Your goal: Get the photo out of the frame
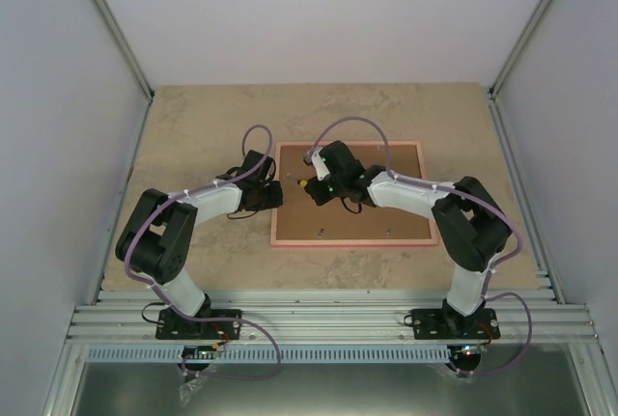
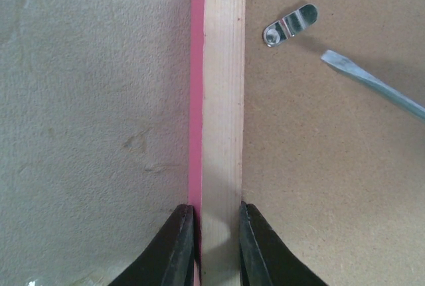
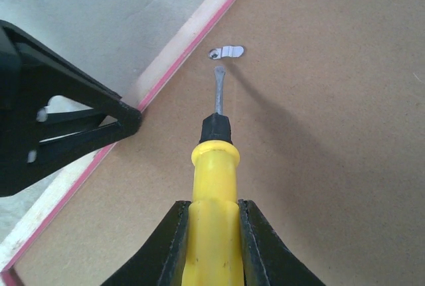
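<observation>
Your left gripper (image 2: pixel 216 208) clamps the left rail of the frame (image 2: pixel 222 100), which lies face down mid-table (image 1: pixel 193 117). Your right gripper (image 3: pixel 214 205) pinches the screwdriver (image 3: pixel 212 166). Push the clip (image 3: pixel 227 52) sideways off the backing (image 3: pixel 319 133), gently. The photo presumably sits hidden underneath.

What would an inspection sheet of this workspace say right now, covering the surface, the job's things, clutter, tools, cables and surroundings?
Surface: beige stone-look tabletop, carrying the frame.
Job's things: thin pink rectangular picture frame lies face down with its brown fibreboard back up; a small silver metal turn clip sits on the back; the photo is not visible.
Clutter: nothing seen.
Tools: left tool shut on the frame's left edge; right tool shut on a yellow-handled flat-blade screwdriver, blade tip just short of the clip.
Cables: purple cables looped along both arms.
Surroundings: pale grey enclosure walls; ribbed aluminium rail at the near edge.
</observation>
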Tool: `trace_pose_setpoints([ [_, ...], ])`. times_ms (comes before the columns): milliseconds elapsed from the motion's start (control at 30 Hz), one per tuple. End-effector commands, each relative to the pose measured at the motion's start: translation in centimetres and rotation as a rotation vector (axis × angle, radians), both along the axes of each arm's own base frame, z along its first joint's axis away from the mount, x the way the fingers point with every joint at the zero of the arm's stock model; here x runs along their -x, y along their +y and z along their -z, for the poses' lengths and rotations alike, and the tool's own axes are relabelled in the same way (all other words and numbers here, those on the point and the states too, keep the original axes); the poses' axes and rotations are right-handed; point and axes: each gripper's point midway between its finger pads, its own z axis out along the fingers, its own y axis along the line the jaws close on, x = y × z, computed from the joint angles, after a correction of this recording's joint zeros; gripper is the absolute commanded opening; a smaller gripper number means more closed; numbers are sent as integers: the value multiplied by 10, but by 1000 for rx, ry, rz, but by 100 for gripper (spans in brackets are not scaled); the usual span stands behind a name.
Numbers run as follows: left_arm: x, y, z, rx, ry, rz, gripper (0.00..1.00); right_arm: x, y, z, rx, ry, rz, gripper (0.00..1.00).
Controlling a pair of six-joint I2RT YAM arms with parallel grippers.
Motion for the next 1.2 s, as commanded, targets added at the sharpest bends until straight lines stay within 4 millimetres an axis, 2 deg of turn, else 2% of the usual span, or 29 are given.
trace_pose_setpoints([
  [0,10,-3,1,15,33,-8,18,4,1,-30,-56,-66,-36,0],
  [233,11,4,-8,27,12,-74,17,2,-27,-48,-72,-151,16,1],
  [367,15,12,-15,52,-6,-158,13,1,-51,-57,-84,-197,76,0],
  [533,27,15,-20,175,-16,-284,11,4,-82,-60,-116,-244,150,0],
  [600,37,18,-15,234,2,-349,10,6,-90,-60,-129,-259,170,0],
  [833,62,23,-10,374,23,-494,10,13,-108,-55,-173,-291,213,0],
  [1033,86,6,-5,428,42,-536,15,16,-114,-53,-201,-312,224,0],
  [1167,95,4,-5,377,54,-521,26,16,-118,-48,-192,-308,233,0],
])
